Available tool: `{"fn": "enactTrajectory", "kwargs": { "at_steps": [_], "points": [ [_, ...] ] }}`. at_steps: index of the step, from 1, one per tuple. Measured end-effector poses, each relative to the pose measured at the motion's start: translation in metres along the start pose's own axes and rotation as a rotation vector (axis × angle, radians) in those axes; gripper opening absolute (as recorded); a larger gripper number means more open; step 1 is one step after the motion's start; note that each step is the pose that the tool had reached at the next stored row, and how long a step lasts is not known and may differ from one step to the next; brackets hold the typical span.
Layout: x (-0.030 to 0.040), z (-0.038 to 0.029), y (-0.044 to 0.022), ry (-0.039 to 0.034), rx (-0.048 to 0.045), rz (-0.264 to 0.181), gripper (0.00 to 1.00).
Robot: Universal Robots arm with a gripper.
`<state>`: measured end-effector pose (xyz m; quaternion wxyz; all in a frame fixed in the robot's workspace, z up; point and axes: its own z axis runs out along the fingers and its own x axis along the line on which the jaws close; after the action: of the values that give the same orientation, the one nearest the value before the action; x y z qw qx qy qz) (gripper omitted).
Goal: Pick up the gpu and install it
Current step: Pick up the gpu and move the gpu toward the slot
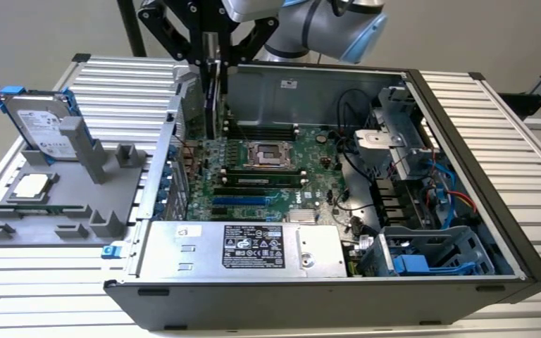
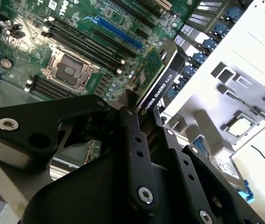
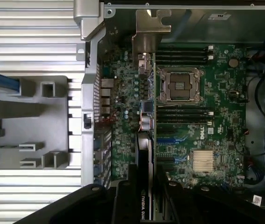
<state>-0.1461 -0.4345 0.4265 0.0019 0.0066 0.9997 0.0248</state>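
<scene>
Gripper sits at top centre of the exterior view, fingers clamped on the gpu. The card hangs edge-on below them, over the upper left of the motherboard inside the open case. In the first wrist view its long axis runs from bottom centre up to the bracket. The blue slot lies crosswise, just right of it.

I see a black end effector, the gpu green and black, a green motherboard, a silver hard drive with blue rails.
</scene>
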Motion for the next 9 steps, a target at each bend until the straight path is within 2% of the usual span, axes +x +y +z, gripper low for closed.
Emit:
{"fn": "enactTrajectory", "kwargs": {
  "at_steps": [9],
  "points": [
    [-0.0098, 0.0001, 0.0001, 0.0001, -0.0001, -0.003, 0.0]
  ]
}}
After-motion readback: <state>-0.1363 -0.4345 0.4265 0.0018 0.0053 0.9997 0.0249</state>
